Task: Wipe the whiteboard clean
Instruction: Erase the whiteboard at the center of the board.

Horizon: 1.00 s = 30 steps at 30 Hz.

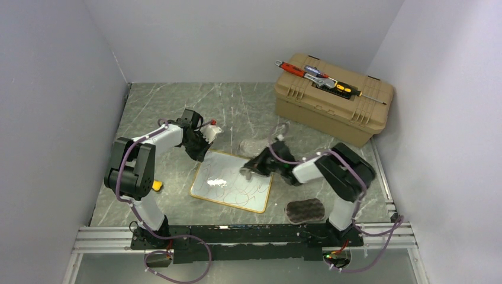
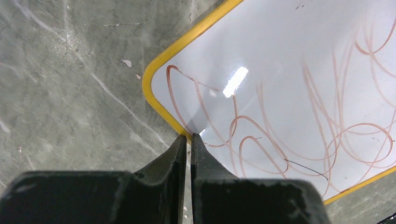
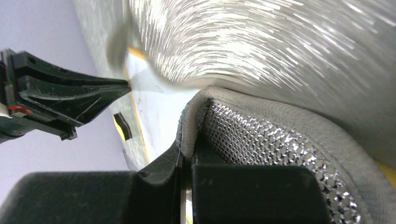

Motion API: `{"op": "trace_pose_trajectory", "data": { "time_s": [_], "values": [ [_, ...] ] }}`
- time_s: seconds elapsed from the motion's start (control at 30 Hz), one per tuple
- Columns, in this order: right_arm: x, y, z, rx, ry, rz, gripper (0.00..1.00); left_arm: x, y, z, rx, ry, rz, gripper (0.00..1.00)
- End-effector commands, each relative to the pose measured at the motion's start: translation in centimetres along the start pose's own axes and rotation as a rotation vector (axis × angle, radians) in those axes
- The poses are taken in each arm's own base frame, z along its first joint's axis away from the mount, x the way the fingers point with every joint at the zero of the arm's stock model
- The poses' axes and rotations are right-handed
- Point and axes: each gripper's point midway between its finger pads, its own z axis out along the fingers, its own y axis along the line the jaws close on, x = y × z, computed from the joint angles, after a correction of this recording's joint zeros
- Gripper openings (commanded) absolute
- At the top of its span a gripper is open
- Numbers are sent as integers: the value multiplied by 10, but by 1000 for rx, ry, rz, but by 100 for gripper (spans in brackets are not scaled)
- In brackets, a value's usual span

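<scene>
The whiteboard lies flat in the middle of the table, with a yellow frame and reddish scribbles across it. My left gripper is shut, and its tips rest on the yellow frame at the board's far left edge. My right gripper is over the board's far right corner, shut on a grey mesh cloth. The cloth fills most of the right wrist view. In that view a strip of the board and the left gripper's fingers show beyond the cloth.
A tan toolbox with hand tools on its lid stands at the back right. A dark sponge lies near the right arm's base. A small yellow object sits by the left arm. Grey walls close in on three sides.
</scene>
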Motion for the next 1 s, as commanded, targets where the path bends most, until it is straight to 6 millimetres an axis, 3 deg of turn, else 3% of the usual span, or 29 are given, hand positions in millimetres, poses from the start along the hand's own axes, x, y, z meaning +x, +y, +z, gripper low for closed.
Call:
{"op": "trace_pose_trajectory", "data": {
  "time_s": [0.0,0.1,0.3,0.33,0.47,0.53,0.67,0.8,0.97],
  "values": [
    [12,-194,-82,583,10,9,0,46,-19,26,73,147,9,2],
    [7,-184,-69,565,8,-10,0,43,-17,25,71,139,11,2],
    [7,-108,26,465,44,-91,0,39,-20,24,91,137,1,2],
    [4,-86,45,431,36,-103,0,39,-20,24,93,136,1,2],
    [0,-55,81,388,36,-114,0,39,-22,22,98,134,2,2],
    [-10,-59,74,402,21,-119,0,40,-22,22,99,135,4,2],
    [-28,-79,30,405,-13,-101,0,42,-23,22,95,135,13,2],
    [-15,-101,-17,420,-5,-103,0,44,-22,24,96,140,10,2],
    [7,-134,-59,471,38,-95,0,45,-20,25,86,145,10,2]
  ]
}}
